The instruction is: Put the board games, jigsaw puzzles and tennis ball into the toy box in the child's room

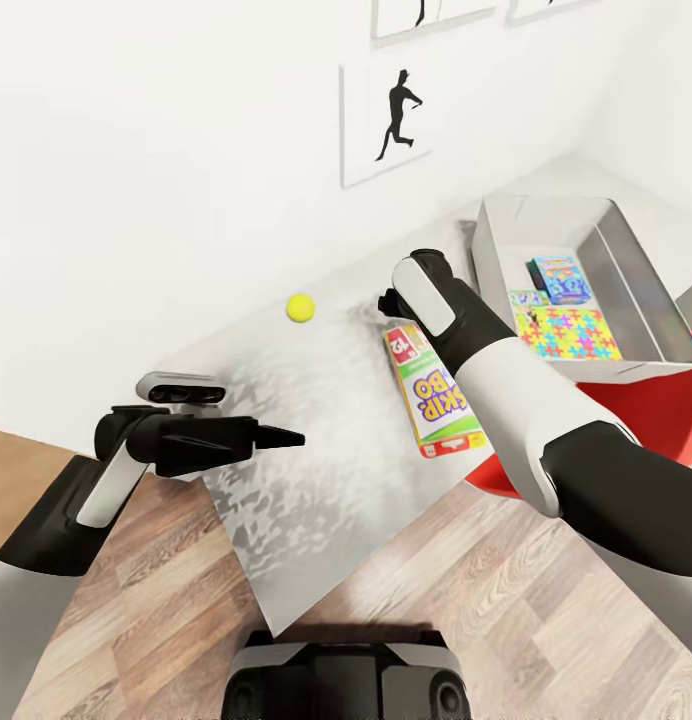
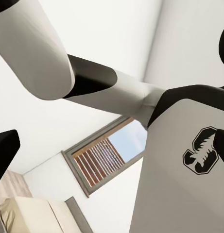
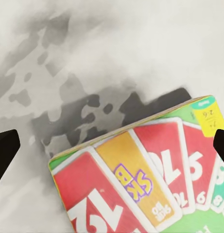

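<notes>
Right end effector point(image 3: 112, 145), fingers apart, hovers over the SKIP-BO box point(image 1: 432, 392) lying flat on the desk point(image 1: 286, 470); box judged light, rigid, slick-faced, best gripped across its narrow end.

Head camera looks down over my arms at the table point(image 1: 316, 420); my right wrist camera views its Skip-Bo box point(image 3: 155, 179) closely, my left faces my trunk point(image 2: 189, 170).

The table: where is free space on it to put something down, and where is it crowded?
On the table, the bare patch lies between the tennis ball, the left gripper and the SKIP-BO box. It is crowded by the toy box, which holds a puzzle and a blue game box, with the right gripper over the SKIP-BO box's far end.
</notes>
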### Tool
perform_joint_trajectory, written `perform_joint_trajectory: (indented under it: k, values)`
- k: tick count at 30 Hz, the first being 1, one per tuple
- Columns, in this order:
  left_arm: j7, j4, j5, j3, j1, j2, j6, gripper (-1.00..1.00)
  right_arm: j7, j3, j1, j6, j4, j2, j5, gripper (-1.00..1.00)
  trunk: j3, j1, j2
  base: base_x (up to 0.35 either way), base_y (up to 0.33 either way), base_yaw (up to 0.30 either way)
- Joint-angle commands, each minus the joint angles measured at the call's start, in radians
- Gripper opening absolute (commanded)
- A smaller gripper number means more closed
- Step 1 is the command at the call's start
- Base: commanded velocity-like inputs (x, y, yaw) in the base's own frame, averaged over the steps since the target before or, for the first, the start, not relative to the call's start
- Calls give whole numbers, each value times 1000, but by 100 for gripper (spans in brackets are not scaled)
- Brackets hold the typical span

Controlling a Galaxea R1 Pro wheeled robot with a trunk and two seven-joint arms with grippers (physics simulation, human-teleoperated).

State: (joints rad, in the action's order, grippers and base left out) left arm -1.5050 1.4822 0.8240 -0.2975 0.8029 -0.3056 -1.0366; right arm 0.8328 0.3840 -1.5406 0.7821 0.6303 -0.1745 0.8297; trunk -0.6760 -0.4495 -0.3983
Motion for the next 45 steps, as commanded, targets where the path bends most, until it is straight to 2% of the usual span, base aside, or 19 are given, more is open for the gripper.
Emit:
perform_joint_trajectory:
  k: [1, 16, 28, 37, 45]
  values:
    - [-3, 0, 2, -2, 1, -2, -11, 100, 9, 2, -1, 2, 0, 0, 7, 100, -3, 0, -2, 0, 0, 0]
    - [-3, 0, 3, 9, 1, -6, -11, 100, 14, 1, 0, 3, 2, 0, 6, 100, -13, 0, -2, 0, 0, 0]
    - [-3, 0, 2, 9, 1, -7, -11, 100, 64, 0, -2, 10, 2, 0, 6, 100, -13, 0, -2, 0, 0, 0]
    - [-3, 0, 1, 9, 1, -7, -11, 100, 75, -2, -3, 21, 2, 0, 6, 100, -13, 0, -2, 0, 0, 0]
    - [-3, 0, 1, 9, 1, -7, -11, 100, 74, -4, -3, 22, 2, 13, 8, 100, -13, 0, -2, 0, 0, 0]
